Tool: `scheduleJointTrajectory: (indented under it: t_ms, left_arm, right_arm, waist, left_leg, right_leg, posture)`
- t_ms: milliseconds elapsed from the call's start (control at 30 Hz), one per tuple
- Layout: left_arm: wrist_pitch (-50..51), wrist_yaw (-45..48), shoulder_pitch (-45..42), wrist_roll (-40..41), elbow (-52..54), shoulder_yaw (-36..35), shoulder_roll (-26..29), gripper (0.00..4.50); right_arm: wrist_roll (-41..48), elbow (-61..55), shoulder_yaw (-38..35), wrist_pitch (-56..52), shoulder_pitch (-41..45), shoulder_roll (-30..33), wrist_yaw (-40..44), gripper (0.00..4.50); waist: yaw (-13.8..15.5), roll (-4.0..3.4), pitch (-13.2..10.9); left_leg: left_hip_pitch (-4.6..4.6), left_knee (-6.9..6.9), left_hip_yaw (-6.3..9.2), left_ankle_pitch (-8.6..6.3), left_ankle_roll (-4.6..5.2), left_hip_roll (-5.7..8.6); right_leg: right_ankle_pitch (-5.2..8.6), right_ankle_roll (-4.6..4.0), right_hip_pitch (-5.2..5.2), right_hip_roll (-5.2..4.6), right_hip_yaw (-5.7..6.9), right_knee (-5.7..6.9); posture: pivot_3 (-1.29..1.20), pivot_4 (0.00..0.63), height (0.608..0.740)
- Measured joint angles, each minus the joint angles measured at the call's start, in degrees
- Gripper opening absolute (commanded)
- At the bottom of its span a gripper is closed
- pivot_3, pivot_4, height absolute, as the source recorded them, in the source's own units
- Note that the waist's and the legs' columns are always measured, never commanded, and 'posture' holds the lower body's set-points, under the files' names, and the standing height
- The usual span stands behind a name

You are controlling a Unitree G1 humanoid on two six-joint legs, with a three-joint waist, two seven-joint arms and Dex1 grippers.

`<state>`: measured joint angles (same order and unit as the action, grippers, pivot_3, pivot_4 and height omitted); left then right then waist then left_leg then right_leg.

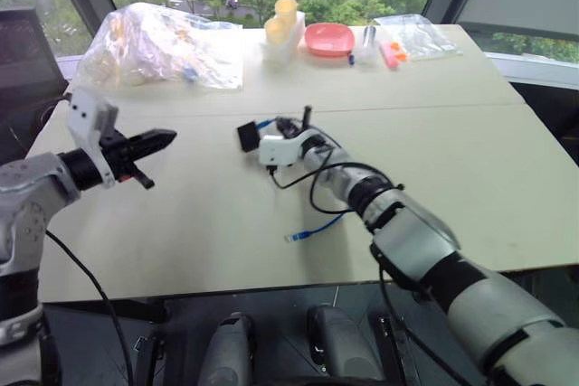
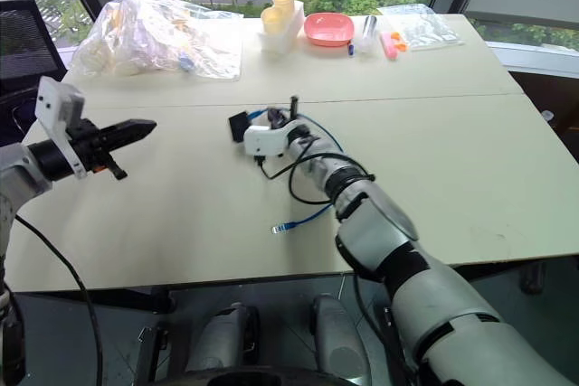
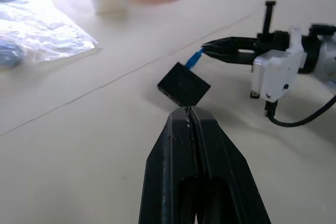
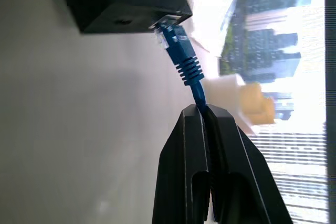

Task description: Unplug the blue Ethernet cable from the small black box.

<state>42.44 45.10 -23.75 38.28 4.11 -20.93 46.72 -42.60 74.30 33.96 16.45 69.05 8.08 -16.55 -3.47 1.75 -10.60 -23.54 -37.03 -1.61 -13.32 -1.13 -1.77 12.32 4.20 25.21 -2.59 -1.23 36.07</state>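
Table (image 1: 181,214): a pale tabletop spanning most of the head view; bags, cups and a pink dish sit along its far edge at the top.
Right gripper (image 4: 203,109): reaches in from the lower right of the head view to the table's middle. Its two black fingers are pinched together on the blue cable, just behind the plug's ribbed sleeve.
Left gripper (image 1: 163,139): at the left of the head view, raised above the table, fingers pressed together with nothing between them, pointing toward the box but well apart from it.
Black box (image 1: 249,136): middle of the head view, hanging tilted from the plug, off the table, beside the right gripper's tips.
Blue cable (image 4: 181,59): one plug is seated in the port on the box's side; its loose far end lies on the table lower down in the head view.
Progress: the cable is gripped, but the plug looks to be in the port. The pull-out itself remains, and nothing holds the box steady.
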Motion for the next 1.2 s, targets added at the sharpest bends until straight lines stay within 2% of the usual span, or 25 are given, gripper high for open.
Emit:
scheduleJointTrajectory:
  t_ms: [167, 267, 367, 467, 667, 867, 1200]
  left_arm:
    - [4.5, 7.7, -11.9, 5.5, -15.4, -0.5, -0.6, 0.0]
    - [6.6, 16.9, -20.1, 6.2, -26.2, 3.5, -2.7, 0.0]
    - [7.2, 25.4, -30.3, 5.0, -37.9, 8.2, -5.7, 0.0]
    - [4.1, 29.2, -38.2, 0.6, -48.3, 11.4, -8.4, 0.0]
    - [-4.5, 31.3, -46.4, -6.8, -64.3, 13.3, -13.5, 1.65]
    - [-8.5, 32.6, -49.7, -10.1, -68.2, 12.8, -16.2, 3.04]
    - [-9.5, 33.0, -52.2, -10.7, -69.5, 9.4, -19.8, 3.04]
  right_arm:
    - [0.0, -13.1, -2.4, 3.1, 0.8, 8.1, -4.8, 0.04]
    - [-0.5, -23.3, -4.0, 3.6, -1.1, 13.3, -5.0, 0.04]
    - [-1.0, -32.8, -6.2, 3.1, -3.6, 16.8, -3.5, 0.04]
    - [-1.0, -39.9, -7.7, 2.1, -6.4, 18.4, -1.0, 0.04]
    - [-1.2, -47.8, -10.3, -1.4, -9.9, 19.9, 3.1, 0.0]
    - [-1.7, -52.2, -11.9, -4.5, -12.4, 19.9, 5.2, 0.0]
    - [-2.3, -54.4, -12.4, -6.7, -13.8, 18.9, 6.2, 0.0]
  waist:
    - [-0.5, 0.03, 0.0]
    - [-0.2, 0.04, 0.0]
    - [-0.1, 0.06, 0.0]
    - [-0.3, 0.06, 0.0]
    - [-0.5, 0.07, 0.0]
    - [-0.1, 0.07, 0.0]
    - [0.3, 0.09, 0.0]
  left_leg:
    - [-0.09, 0.11, -0.14, -0.02, 0.03, 0.07]
    - [-0.21, 0.14, -0.09, -0.03, 0.04, 0.08]
    - [-0.41, 0.08, -0.06, -0.03, 0.04, 0.13]
    - [-0.43, 0.04, -0.08, -0.03, 0.06, 0.15]
    - [-0.43, 0.04, -0.08, -0.04, 0.07, 0.12]
    - [-0.56, -0.01, -0.06, -0.04, 0.07, 0.14]
    - [-0.59, -0.05, -0.05, -0.04, 0.07, 0.15]
  right_leg:
    - [-0.04, 0.35, 0.08, 0.03, 0.0, 0.0]
    - [-0.02, 0.41, 0.14, 0.08, 0.12, 0.01]
    - [-0.02, 0.43, 0.24, 0.1, 0.15, -0.01]
    - [-0.02, 0.44, 0.24, 0.1, 0.13, -0.03]
    - [-0.02, 0.44, 0.29, 0.14, 0.1, 0.01]
    - [-0.01, 0.46, 0.33, 0.09, 0.12, 0.0]
    - [-0.02, 0.47, 0.34, 0.09, 0.13, 0.0]
  posture:
    - [0.0, 0.15, 0.74]
    - [0.0, 0.15, 0.74]
    - [0.0, 0.15, 0.74]
    - [0.0, 0.15, 0.74]
    - [0.0, 0.15, 0.74]
    - [0.0, 0.15, 0.74]
    - [0.0, 0.15, 0.74]
